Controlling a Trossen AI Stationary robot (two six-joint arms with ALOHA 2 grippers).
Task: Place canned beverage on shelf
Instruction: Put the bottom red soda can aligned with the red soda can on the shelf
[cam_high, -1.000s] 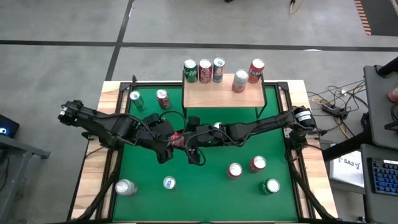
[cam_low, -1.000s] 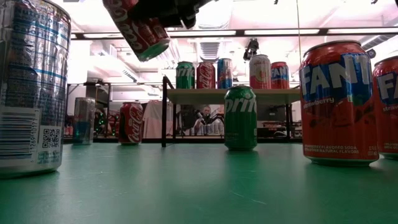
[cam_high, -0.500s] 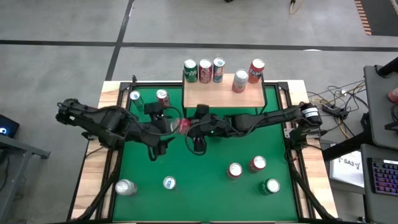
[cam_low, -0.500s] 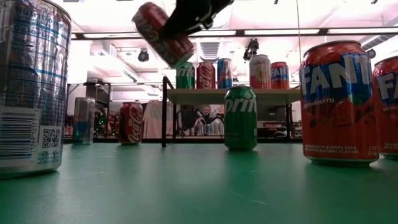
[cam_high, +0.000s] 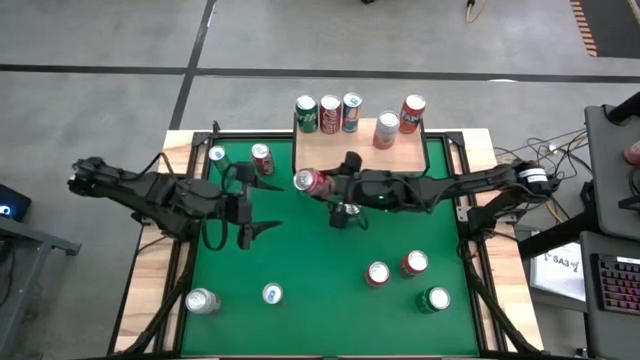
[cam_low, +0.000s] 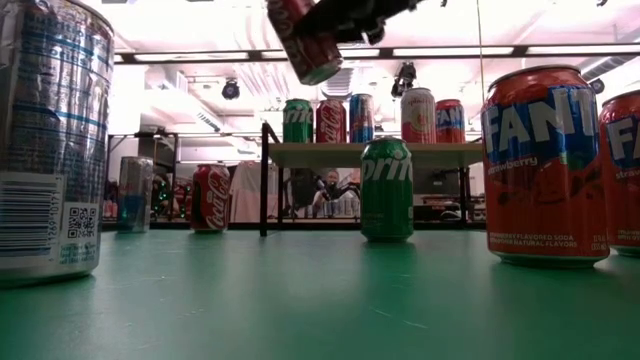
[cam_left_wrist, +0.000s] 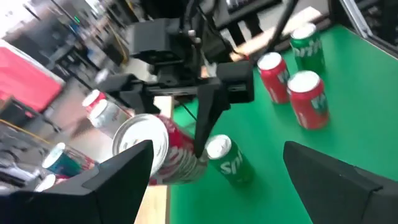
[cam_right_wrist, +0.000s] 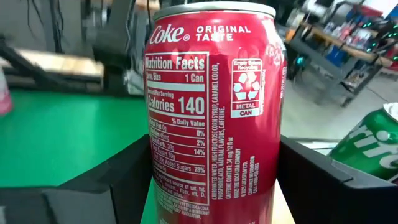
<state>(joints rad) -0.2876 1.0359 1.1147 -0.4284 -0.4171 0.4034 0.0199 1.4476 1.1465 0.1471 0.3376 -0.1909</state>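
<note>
The green felt-topped counter (cam_high: 330, 270) with its pale wooden border carries the small low shelf (cam_high: 360, 155), a light wooden board on thin black legs, standing at its far edge. Five upright cans stand on that board: a green one (cam_high: 306, 113), a red one (cam_high: 330, 114) and a blue-and-red one (cam_high: 351, 111) in a row at the back left, a pale pink-and-white one (cam_high: 386, 130) farther forward, and a red one (cam_high: 412, 113) at the back right. The right arm reaches across from the right side, and its end effector (cam_high: 322, 183) is clamped on a red Coke can (cam_high: 309, 181), which it holds tilted in the air just off the shelf's front left corner, above the green felt. The left arm lies over the left part of the counter with its end effector (cam_high: 250, 218) spread apart and holding nothing. On the felt stand more cans: a blue-topped one (cam_high: 217, 157) and a red one (cam_high: 262, 158) left of the shelf, two silver ones (cam_high: 202, 301) (cam_high: 272, 294) near the front left, and two red ones (cam_high: 377, 273) (cam_high: 415, 263) with a green one (cam_high: 436, 299) at the front right.
</note>
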